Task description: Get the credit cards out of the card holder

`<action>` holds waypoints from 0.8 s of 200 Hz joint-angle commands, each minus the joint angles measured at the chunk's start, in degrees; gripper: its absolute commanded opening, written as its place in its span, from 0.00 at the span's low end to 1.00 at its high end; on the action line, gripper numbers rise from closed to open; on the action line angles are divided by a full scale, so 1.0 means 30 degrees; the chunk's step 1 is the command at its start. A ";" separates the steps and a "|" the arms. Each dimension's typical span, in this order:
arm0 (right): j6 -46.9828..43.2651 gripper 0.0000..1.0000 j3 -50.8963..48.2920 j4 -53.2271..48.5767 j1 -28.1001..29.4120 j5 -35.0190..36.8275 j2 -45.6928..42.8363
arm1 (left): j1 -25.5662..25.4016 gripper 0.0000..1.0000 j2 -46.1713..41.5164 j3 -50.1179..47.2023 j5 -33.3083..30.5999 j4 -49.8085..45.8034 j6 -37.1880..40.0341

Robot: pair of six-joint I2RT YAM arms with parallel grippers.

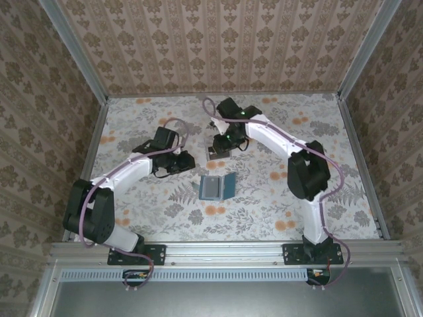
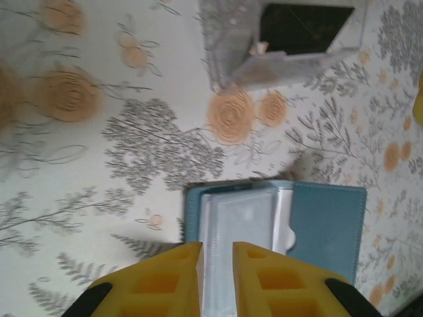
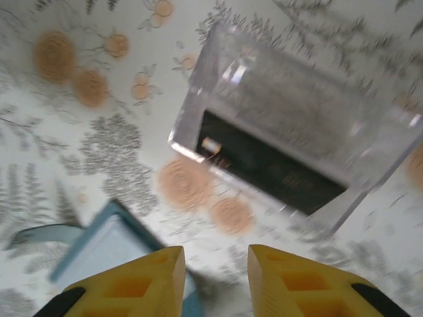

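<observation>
Patterned wallpaper (image 1: 225, 39) encloses a floral worktop (image 1: 277, 211) on three sides.

Top external view:
- The card holder (image 1: 218, 187) lies open and flat near the centre of the worktop, between the two arms.
- The left end effector (image 1: 182, 162) sits near the holder, to its left and apart from it.
- The right end effector (image 1: 221, 146) hangs over a clear box (image 1: 217, 154) just beyond the holder.

Left wrist view:
- The left end effector (image 2: 217, 277) has its yellow fingers (image 2: 165, 284) parted by a narrow gap, with nothing gripped between them.
- The card holder (image 2: 330, 224) lies below the fingertips. A pale glossy rectangle (image 2: 238, 218) covers one panel. Whether this is a card or a clear pocket cannot be told.
- The clear box (image 2: 231, 39) stands farther off, with a dark card (image 2: 301, 30) inside it.

Right wrist view:
- The right end effector (image 3: 217, 277) is open and empty.
- Ahead of it, the clear box (image 3: 310, 99) contains the dark card (image 3: 264, 165).
- One corner of the card holder (image 3: 99, 254) shows beside the left-hand finger, blurred.
</observation>
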 commanded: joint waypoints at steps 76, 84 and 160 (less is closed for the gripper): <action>0.8599 0.32 -0.6274 0.3850 0.0632 -0.3589 -0.3082 | -0.1743 0.14 0.2394 -0.0123 0.0561 -0.1089 0.1497; 0.8822 0.32 -0.6351 0.3749 0.0825 -0.3500 -0.3021 | -0.1719 0.13 0.2489 -0.0266 0.0329 -0.1242 0.1624; 1.0280 0.34 -0.6385 0.3398 0.2611 -0.3728 -0.2177 | -0.1248 0.10 0.3328 -0.1841 -0.0359 -0.0960 0.1897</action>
